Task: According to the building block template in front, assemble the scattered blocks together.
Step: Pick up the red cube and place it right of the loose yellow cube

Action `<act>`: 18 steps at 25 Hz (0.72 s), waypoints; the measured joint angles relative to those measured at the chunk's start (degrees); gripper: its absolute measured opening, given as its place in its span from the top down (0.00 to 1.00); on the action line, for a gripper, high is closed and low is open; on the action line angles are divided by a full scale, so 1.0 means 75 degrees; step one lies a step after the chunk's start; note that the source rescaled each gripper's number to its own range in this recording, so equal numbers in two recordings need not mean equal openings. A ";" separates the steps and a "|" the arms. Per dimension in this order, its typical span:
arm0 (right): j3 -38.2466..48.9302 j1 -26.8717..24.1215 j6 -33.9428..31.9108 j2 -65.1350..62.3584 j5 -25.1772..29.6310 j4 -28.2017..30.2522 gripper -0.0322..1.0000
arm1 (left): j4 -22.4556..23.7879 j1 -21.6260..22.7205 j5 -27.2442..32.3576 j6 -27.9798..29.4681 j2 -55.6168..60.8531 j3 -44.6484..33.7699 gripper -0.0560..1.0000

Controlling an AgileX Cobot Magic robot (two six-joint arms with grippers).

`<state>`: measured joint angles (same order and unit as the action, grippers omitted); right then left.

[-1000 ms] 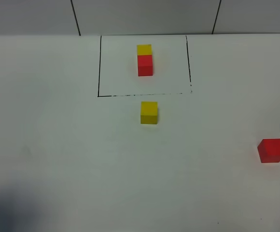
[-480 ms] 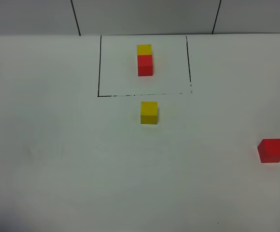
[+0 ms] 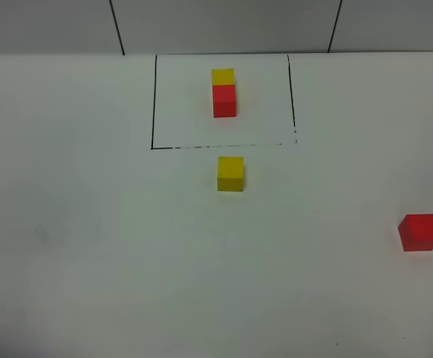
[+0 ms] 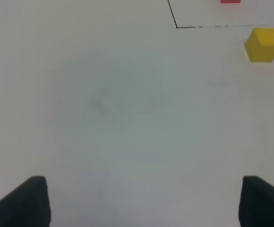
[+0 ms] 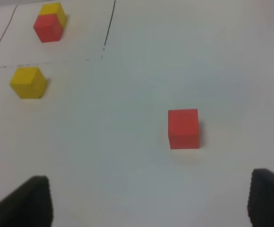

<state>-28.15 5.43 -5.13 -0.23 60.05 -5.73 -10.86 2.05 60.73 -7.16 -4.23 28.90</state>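
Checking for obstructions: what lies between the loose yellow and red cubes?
Only bare table between yellow cube and red cube, per the exterior high view.

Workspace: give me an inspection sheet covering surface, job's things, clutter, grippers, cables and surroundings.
Surface: white table, one faint smudge on its left part.
Job's things: template, a yellow cube joined to a red one, inside a black drawn rectangle; loose yellow cube just outside the rectangle's near line; loose red cube far to the right, apart from it.
Clutter: nothing seen.
Grippers: left gripper open, empty; right gripper open, empty, with the loose red cube ahead of it.
Cables: nothing seen.
Surroundings: grey wall with dark seams behind the table.
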 joint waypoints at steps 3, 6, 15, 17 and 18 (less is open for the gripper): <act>0.0000 0.0000 0.0000 0.0000 0.0000 0.0000 0.25 | 0.0076 0.0000 0.0000 0.0121 0.0002 -0.0006 0.26; 0.0000 0.0000 0.0000 0.0000 0.0000 0.0000 0.25 | 0.0091 0.0000 0.0000 0.0143 0.0047 -0.0015 0.26; 0.0000 0.0000 0.0000 0.0000 0.0000 0.0000 0.25 | 0.0098 0.0000 -0.0002 0.0179 0.0564 -0.0015 0.26; 0.0000 0.0000 0.0000 0.0000 0.0000 0.0000 0.25 | 0.0098 0.0000 -0.0002 0.0179 0.0561 -0.0015 0.26; 0.0000 0.0000 0.0000 0.0000 0.0000 0.0000 0.25 | 0.0098 0.0000 -0.0002 0.0179 0.0561 -0.0015 0.26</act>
<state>-28.15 5.43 -5.13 -0.23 60.05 -5.73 -10.13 2.05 60.72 -5.82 -0.02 28.78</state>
